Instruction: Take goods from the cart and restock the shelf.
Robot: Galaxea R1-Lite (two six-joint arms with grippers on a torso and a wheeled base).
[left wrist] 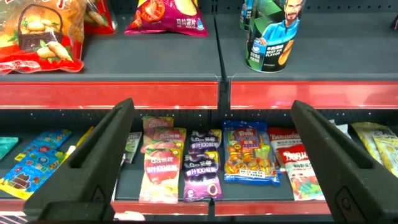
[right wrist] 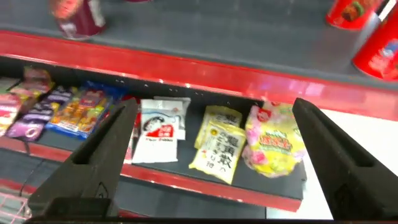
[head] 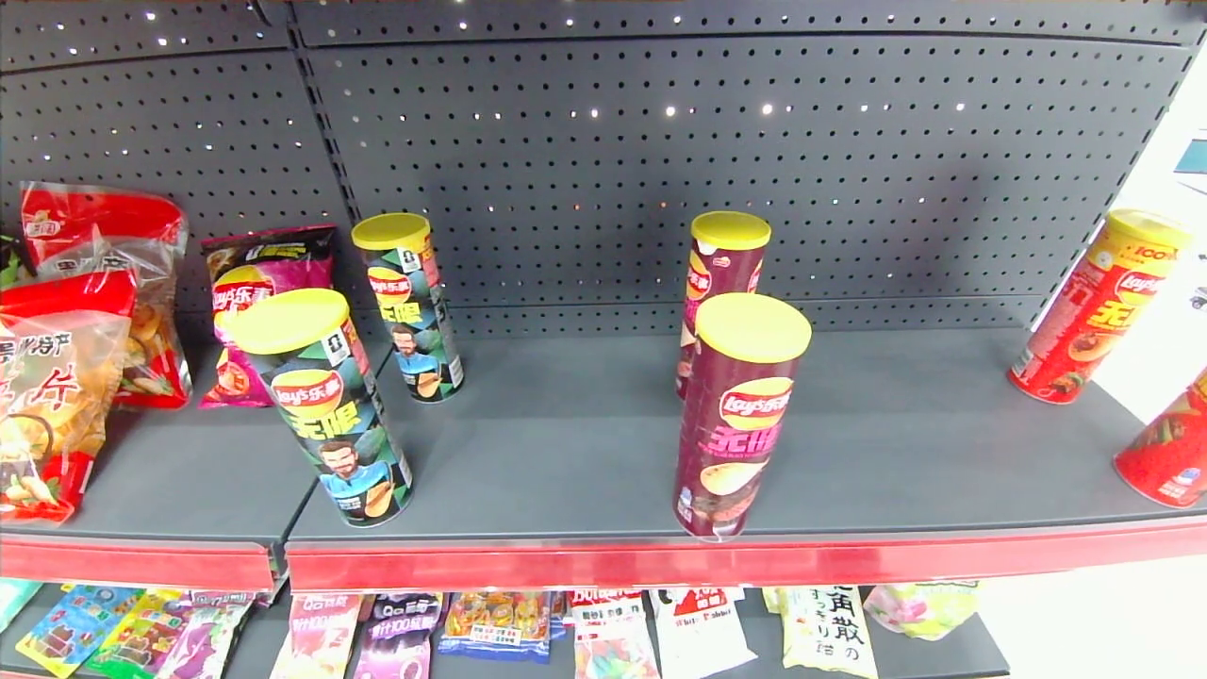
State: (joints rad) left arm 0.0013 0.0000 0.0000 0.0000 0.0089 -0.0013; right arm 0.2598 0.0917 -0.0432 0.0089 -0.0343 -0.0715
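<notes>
Fingers on left gripper (left wrist: 211, 109) & right gripper (right wrist: 214, 106) both spread apart, holding nothing. Shelf (head: 566, 443) has few chip cans (head: 740, 415) w/ wide gaps; restock looks far from done.

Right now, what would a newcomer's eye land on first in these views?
A tall maroon can with a yellow lid stands at the front centre of the grey shelf, with a dark green can at front left and a red can at far right. The open, empty left pincer and right pincer face colourful candy packets one level down.
</notes>
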